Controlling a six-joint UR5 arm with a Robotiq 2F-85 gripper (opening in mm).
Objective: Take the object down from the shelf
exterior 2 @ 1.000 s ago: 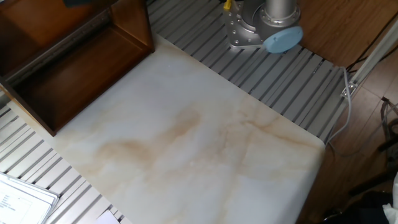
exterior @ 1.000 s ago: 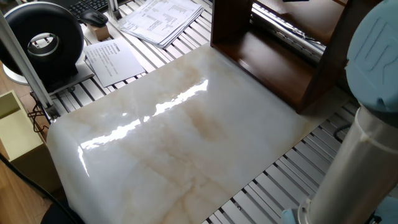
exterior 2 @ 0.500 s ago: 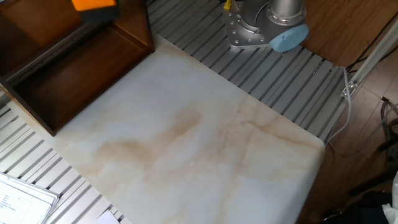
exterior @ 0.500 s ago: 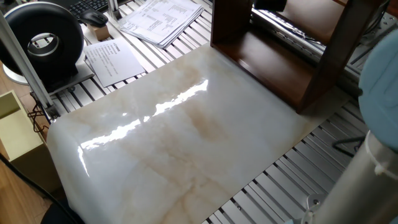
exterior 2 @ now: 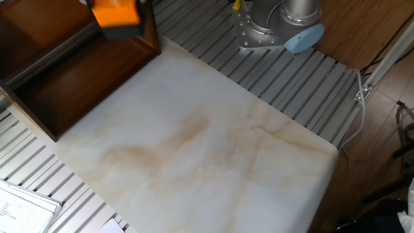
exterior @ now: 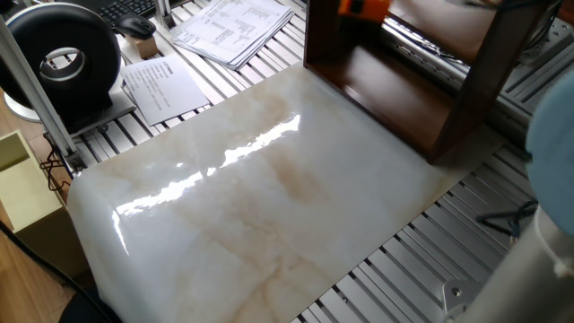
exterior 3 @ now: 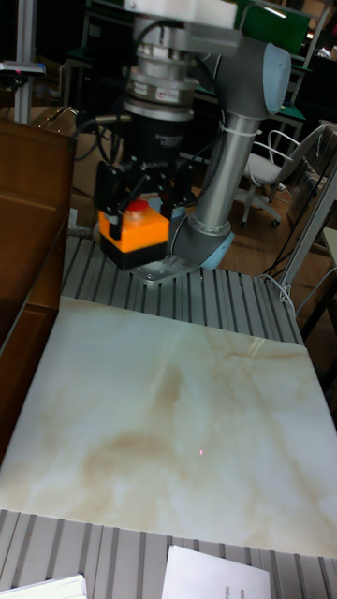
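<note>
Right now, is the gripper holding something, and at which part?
Yes: the two-finger gripper holds the small orange block by its upper sides, fingers flanking its red knob.

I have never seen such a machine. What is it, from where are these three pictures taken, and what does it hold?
It is a robot arm with a two-finger pincer. The tall picture faces the arm from the front; the two wide pictures look down at the table from opposite sides. The pincer holds an orange block with a red knob, in the air beside the dark brown shelf. A pale marble slab covers the table. Papers and a black round device lie nearby.
</note>
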